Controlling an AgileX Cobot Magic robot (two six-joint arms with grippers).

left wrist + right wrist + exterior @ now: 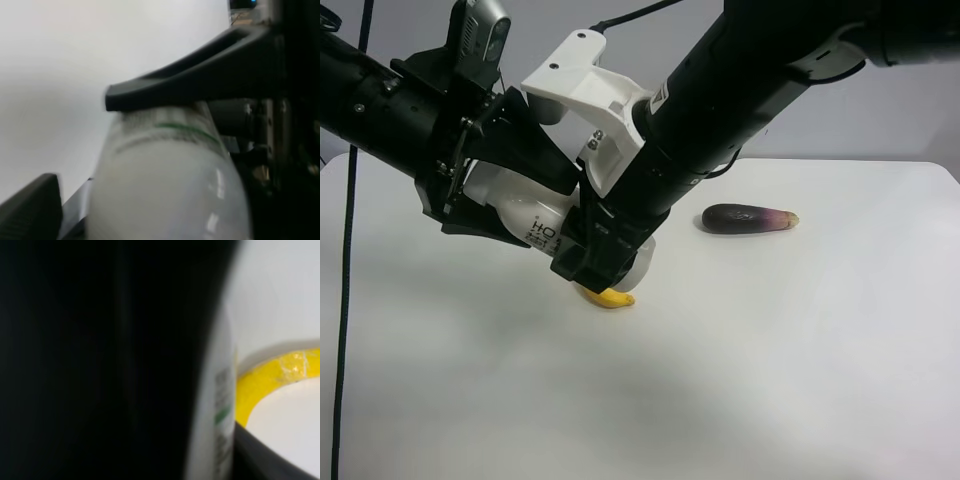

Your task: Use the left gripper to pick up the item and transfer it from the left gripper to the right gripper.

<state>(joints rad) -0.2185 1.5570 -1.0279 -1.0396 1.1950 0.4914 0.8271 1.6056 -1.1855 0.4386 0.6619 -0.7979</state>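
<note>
Lying nearest on the white table (770, 400), a yellow banana (610, 298) pokes out from under the two arms, most of it hidden by the black hardware above; in the right wrist view it shows as a curved yellow band directly beneath that camera. Above the banana, off the table, a white bottle (525, 215) with dark lettering hangs on its side between the two grippers. The left gripper (552, 215), on the arm at the exterior high view's left, is clamped around the bottle: in the left wrist view one dark finger (190, 75) lies flat across the bottle's labelled side and the other (30, 205) sits at its opposite flank. The right gripper (605, 262), on the arm at that view's right with the white bracket (585, 90), covers the bottle's other end. The right wrist view is mostly black, with a strip of the printed label at the edge of the dark mass and a dark finger (265, 457) just beside it; whether this gripper's jaws press on the bottle cannot be told. Farther back, well apart from the arms, a dark purple eggplant (748, 217) lies on its side on the table.
</note>
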